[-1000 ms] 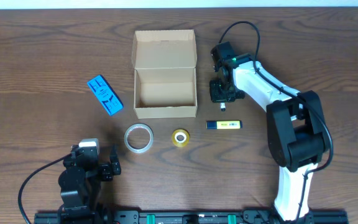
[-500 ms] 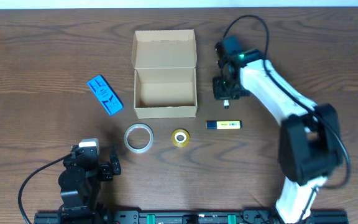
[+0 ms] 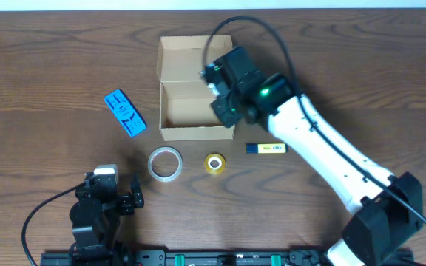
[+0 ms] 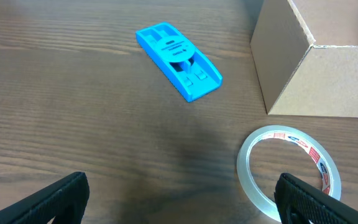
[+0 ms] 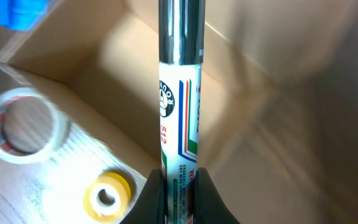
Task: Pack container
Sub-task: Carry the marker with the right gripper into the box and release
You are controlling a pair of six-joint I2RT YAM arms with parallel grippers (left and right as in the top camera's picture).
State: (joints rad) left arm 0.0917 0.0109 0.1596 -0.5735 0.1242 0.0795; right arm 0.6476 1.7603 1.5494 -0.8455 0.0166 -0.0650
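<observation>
The container (image 3: 189, 111) is an open tan cardboard box at the middle back of the table, its flap lid lying open behind it. It looks empty. My right gripper (image 3: 225, 103) hovers over the box's right side. In the right wrist view the gripper (image 5: 179, 186) is shut on a white whiteboard marker (image 5: 179, 118), and the box's inside (image 5: 92, 68) lies below it. My left gripper (image 3: 128, 199) is open and empty near the front left, and it is also open in the left wrist view (image 4: 182, 202).
A blue plastic device lies left of the box. A clear tape ring (image 3: 165, 163) and a small yellow tape roll (image 3: 214, 163) lie in front of the box. A blue and yellow stick (image 3: 265, 148) lies to the front right.
My right arm has swung left from the table right of the box to above the box's right side, carrying the marker. The left arm has not moved.
</observation>
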